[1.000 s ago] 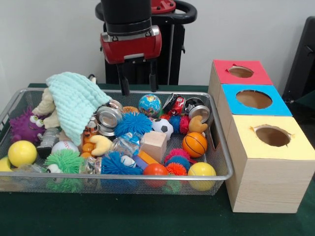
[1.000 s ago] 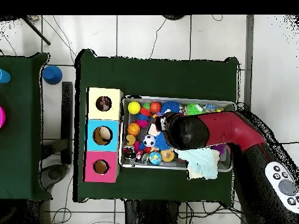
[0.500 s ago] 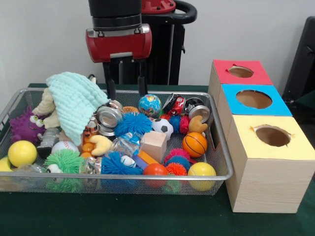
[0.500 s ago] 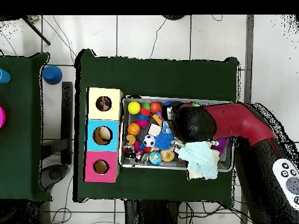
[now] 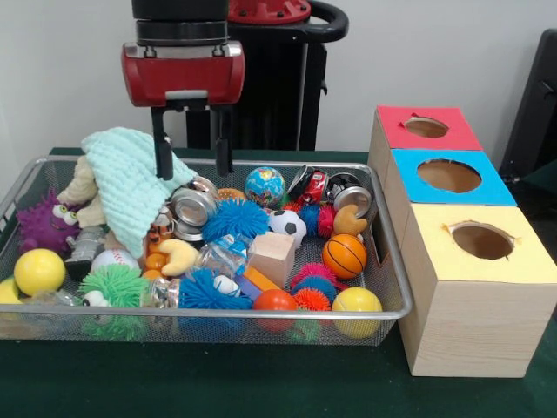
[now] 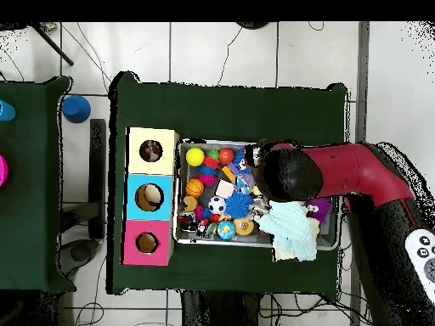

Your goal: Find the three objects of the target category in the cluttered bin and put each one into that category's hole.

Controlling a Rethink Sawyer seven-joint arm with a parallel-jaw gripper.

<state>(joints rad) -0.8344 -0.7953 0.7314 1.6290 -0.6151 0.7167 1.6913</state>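
The wire mesh bin (image 5: 261,312) is full of toys; it also shows in the overhead view (image 6: 331,248). No rope ball shows in either view. My gripper (image 5: 192,167) hangs open and empty over the bin's front part, left of the middle. Its left finger (image 5: 161,152) is well above and in front of a mint green knitted cloth (image 5: 130,178). In the overhead view the arm (image 6: 340,170) covers the gripper. The yellow-topped box's hole (image 5: 481,240) is at the front right, apart from the gripper; it also shows in the overhead view (image 6: 151,150).
The blue-topped box (image 5: 448,176) and the red-topped box (image 5: 426,127) stand behind the yellow one. The bin holds spiky puffer balls (image 5: 235,218), a small basketball (image 5: 345,255), a wooden block (image 5: 272,257), metal tins (image 5: 191,209) and a purple furry toy (image 5: 42,222).
The gripper has moved left in the front view. It stays open and empty. The toys have not moved.
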